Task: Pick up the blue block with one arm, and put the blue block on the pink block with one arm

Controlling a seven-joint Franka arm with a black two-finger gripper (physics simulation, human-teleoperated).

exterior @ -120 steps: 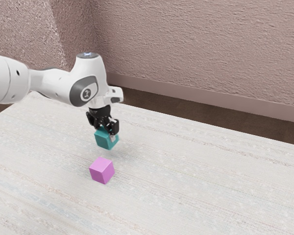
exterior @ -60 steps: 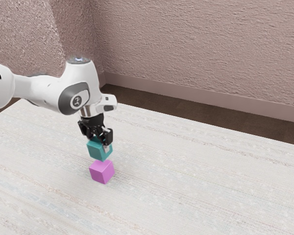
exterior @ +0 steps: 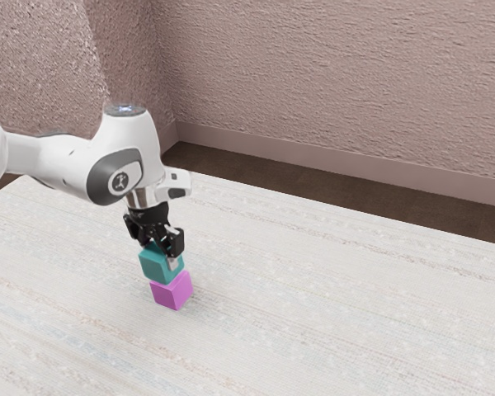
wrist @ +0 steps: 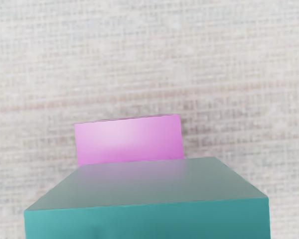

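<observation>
1. The white arm (exterior: 58, 157) has a small mark (exterior: 118, 178) on its grey round cap. It is too small to read.
2. The black claw (exterior: 167, 246) squeezes the blue block (exterior: 155, 265) from two sides.
3. The blue block looks blue-green and is held just above the pink block (exterior: 172, 291), a bit toward the exterior view's left.
4. The table (exterior: 338, 313) is pale with thin stripes.
5. The wall (exterior: 355, 74) is bumpy and pinkish-brown, and the floor (exterior: 355, 188) is dark brown.

Plain simulated room, rough pinkish wall (exterior: 355, 74), baseboard (exterior: 355, 169), pale table (exterior: 355, 313)
</observation>
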